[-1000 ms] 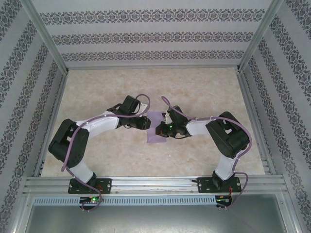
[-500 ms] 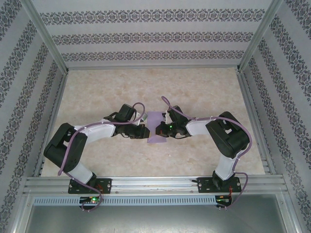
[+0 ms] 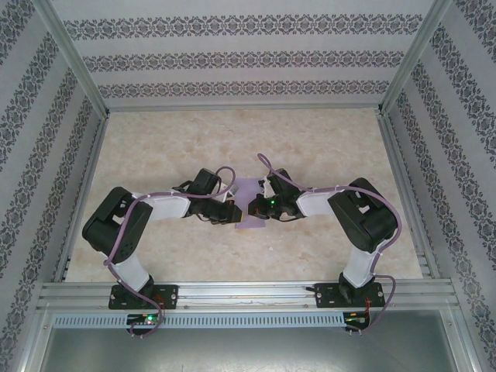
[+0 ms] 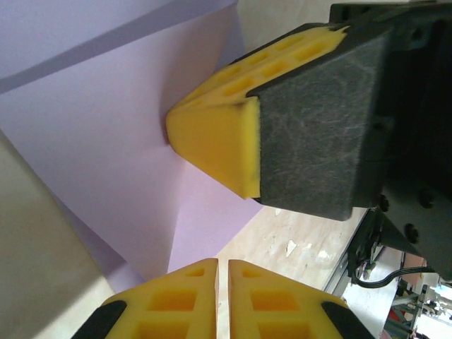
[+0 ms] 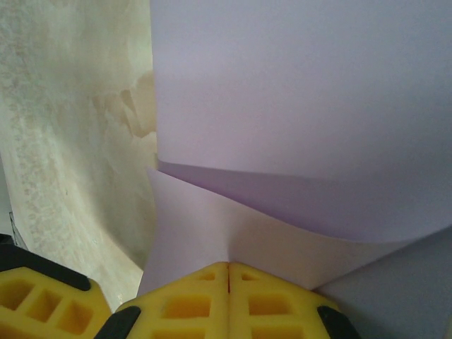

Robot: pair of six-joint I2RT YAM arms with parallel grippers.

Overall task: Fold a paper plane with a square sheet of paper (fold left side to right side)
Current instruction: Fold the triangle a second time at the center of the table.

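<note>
Though creased, plain sheet [image 5: 282, 85] beneath right pincer [image 5: 228, 268]

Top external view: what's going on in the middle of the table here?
Both arms meet over the square sheet of paper, lying partly folded on the table. The right pincer is shut, its tip pressing on the paper near a crease. The left pincer is slightly open at the sheet's edge; it isn't pinching the paper.
</note>
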